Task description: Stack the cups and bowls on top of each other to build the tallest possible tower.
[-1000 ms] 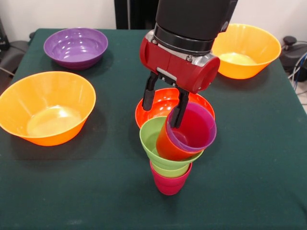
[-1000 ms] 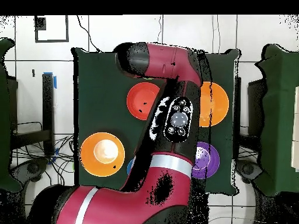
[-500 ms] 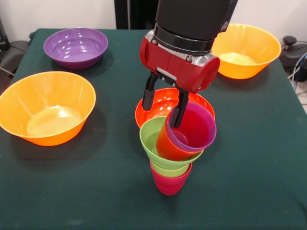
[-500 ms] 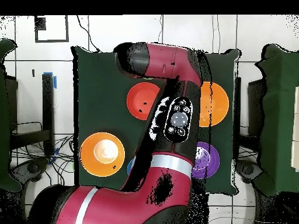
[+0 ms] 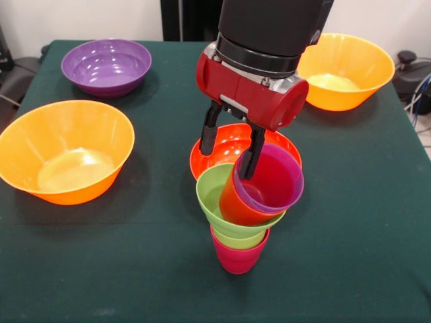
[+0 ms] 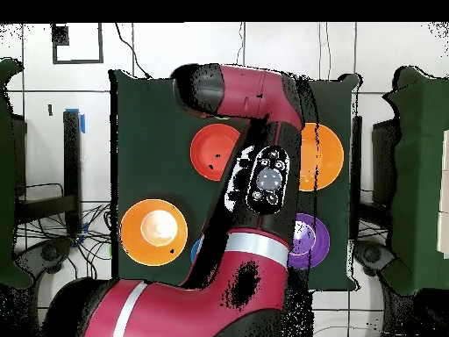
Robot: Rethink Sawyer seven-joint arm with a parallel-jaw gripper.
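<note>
No change over the last second: tower (image 5: 246, 212) stood as before, near centre of table (image 5: 350, 222).
Orange-red cup (image 5: 237, 195) with purple cup (image 5: 273, 178) nested in it sat tilted in the lime green cup (image 5: 214, 195), on the crimson cup (image 5: 239, 257). Gripper (image 5: 231, 149) stayed put with fingers spread, one inside the purple rim, nothing clamped. Red-orange bowl (image 5: 225, 145) just behind; orange bowls (image 5: 64, 151) and purple bowl (image 5: 106, 65) unstacked. Judgement: release done, the lean was a tip risk.
</note>
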